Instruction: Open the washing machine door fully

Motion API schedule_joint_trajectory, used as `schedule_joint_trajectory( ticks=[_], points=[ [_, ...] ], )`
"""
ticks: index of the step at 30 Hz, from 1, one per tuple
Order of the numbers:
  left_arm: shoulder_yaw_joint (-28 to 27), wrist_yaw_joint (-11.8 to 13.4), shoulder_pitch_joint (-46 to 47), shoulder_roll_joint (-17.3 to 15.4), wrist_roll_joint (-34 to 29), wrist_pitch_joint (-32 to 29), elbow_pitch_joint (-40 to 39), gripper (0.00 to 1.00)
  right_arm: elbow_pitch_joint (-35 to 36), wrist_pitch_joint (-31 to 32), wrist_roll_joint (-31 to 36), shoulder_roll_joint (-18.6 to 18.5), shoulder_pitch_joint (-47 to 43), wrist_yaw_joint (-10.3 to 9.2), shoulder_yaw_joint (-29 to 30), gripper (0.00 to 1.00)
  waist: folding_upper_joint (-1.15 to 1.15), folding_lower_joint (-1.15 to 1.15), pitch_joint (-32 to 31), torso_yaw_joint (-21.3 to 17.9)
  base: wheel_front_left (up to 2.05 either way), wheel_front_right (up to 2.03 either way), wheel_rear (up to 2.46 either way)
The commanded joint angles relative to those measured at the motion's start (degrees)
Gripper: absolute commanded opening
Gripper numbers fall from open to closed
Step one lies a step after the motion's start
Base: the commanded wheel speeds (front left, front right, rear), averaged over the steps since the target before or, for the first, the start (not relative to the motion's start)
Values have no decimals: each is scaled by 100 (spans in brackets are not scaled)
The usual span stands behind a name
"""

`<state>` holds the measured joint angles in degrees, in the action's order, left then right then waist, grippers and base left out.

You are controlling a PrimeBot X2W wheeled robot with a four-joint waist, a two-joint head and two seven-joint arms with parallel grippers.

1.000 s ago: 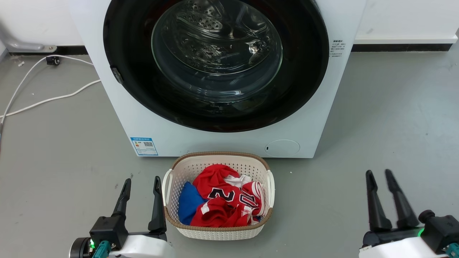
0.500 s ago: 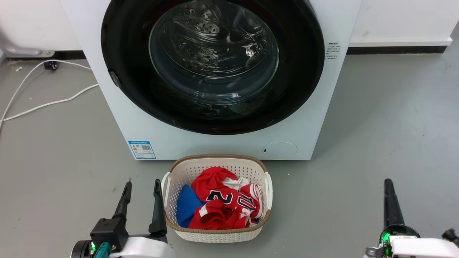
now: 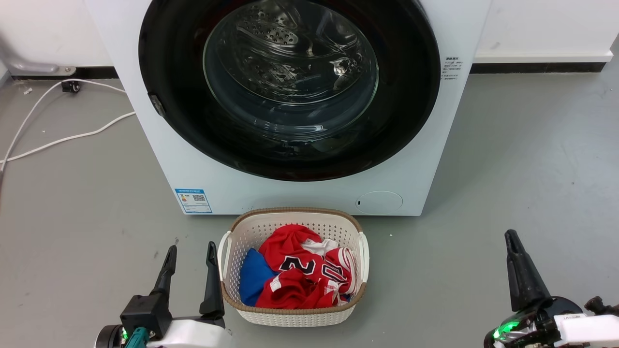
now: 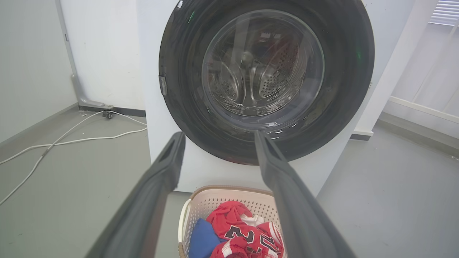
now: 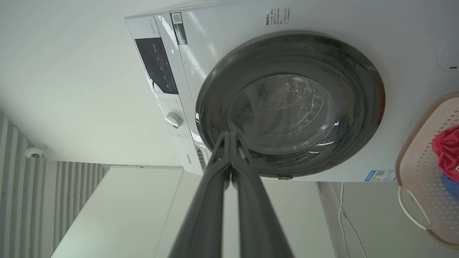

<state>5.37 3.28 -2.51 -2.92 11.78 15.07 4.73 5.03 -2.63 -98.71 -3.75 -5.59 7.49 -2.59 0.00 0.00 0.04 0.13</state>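
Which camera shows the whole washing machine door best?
The right wrist view: the whole round washing machine door fits in frame, though turned sideways. The left wrist view crops its top edge; the head view cuts off more of the top.

Lower centre: left gripper (image 4: 218, 138) is holding long dark fingers apart; round glossy black door (image 4: 267, 71) is sitting shut above.

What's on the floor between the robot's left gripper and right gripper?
In the head view, a white perforated plastic laundry basket of red and blue clothes sits beside the left gripper; bare grey floor runs on to the right gripper.
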Motion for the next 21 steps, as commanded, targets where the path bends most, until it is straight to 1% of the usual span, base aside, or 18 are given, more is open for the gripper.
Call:
schedule_joint_trajectory(
  ticks=[1,8,17,21],
  points=[
    [-8,22,-59,4,-6,16,-23,100,53,147,12,8,-75,0,39,0,0,0,3,-6,0,0,0],
    [-34,29,-14,4,-42,16,-39,100,60,354,184,70,-156,1,148,0,0,0,29,-14,0,0,0],
    [-63,7,36,4,-110,16,-30,100,-13,319,294,92,-131,1,120,0,0,0,47,15,0,0,0],
    [-73,5,74,4,-132,16,-50,100,-47,259,214,94,-70,1,176,0,0,0,83,48,0,0,0]
  ],
)
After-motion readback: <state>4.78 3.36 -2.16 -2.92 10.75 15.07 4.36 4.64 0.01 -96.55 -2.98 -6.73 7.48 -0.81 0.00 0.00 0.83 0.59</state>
